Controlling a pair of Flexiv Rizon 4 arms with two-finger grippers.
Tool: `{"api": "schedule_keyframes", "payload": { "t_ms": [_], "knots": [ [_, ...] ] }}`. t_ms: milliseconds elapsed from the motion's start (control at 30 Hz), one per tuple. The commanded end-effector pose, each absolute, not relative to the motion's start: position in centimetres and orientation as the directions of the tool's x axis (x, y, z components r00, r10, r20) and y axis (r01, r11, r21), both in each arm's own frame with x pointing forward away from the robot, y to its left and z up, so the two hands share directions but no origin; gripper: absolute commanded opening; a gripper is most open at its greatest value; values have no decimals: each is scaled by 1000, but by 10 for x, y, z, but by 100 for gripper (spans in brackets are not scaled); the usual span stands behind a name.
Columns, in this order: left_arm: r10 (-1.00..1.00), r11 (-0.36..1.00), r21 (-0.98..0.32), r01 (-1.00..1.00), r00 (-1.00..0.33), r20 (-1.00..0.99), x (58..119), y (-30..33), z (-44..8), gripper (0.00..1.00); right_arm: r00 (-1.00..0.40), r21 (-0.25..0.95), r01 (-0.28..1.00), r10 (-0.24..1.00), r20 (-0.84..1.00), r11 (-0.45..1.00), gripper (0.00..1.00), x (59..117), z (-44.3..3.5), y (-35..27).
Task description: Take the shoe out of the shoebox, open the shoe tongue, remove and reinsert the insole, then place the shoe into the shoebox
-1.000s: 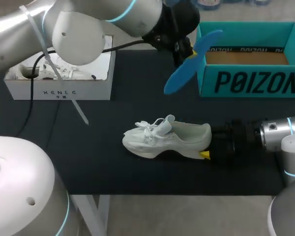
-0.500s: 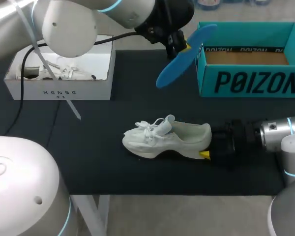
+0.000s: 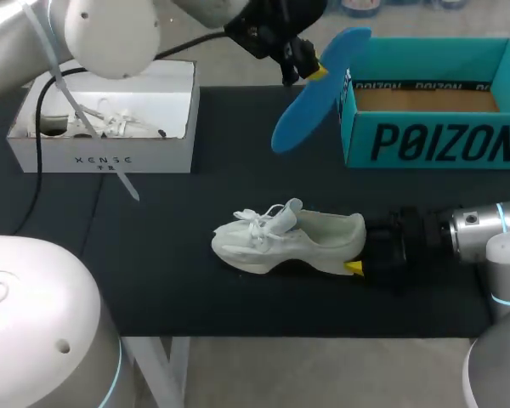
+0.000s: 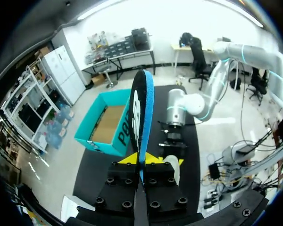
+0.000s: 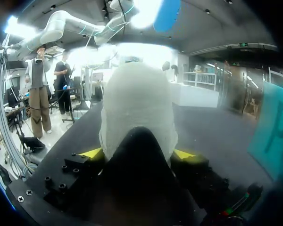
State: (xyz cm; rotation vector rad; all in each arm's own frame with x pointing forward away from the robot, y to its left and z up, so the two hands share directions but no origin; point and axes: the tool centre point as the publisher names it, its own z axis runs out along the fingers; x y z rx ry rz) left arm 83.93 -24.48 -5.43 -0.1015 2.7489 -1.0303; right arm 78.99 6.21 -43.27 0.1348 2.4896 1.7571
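A white shoe (image 3: 289, 238) stands on its sole on the black table, toe to the left, its tongue and laces loose. My right gripper (image 3: 358, 255) is shut on its heel; in the right wrist view the heel (image 5: 137, 108) fills the gap between the yellow fingertips (image 5: 90, 153). My left gripper (image 3: 310, 72) hangs high over the table's far side, shut on the long edge of a blue insole (image 3: 310, 93). In the left wrist view the insole (image 4: 142, 113) stands edge-on out of the left gripper (image 4: 142, 159). The teal shoebox (image 3: 433, 140) stands open at the back right.
A white open box (image 3: 102, 157) holding a second shoe stands at the back left. A cable and a loose white strap hang from my left arm over the table's left part. The table's front edge runs just below the shoe.
My left gripper has lifted the blue insole higher and toward the far side of the table. The shoe and my right arm have stayed put.
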Motion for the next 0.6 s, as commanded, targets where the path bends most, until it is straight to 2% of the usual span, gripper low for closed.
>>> {"api": "schedule_keyframes", "payload": {
  "t_ms": [33, 400, 600],
  "knots": [
    [99, 687, -726, -31, -986, 135, 869, -229, -47, 0, -992, 941, 21, 125, -22, 337, 0, 790, -435, 64],
    [294, 582, -811, -58, -915, 276, 890, -212, -37, 0, -992, 941, 21, 125, -22, 337, 0, 790, -435, 64],
    [318, 528, -843, -107, -895, 312, 897, -205, -21, 0, -992, 941, 21, 125, -22, 337, 0, 790, -435, 64]
  ]
}}
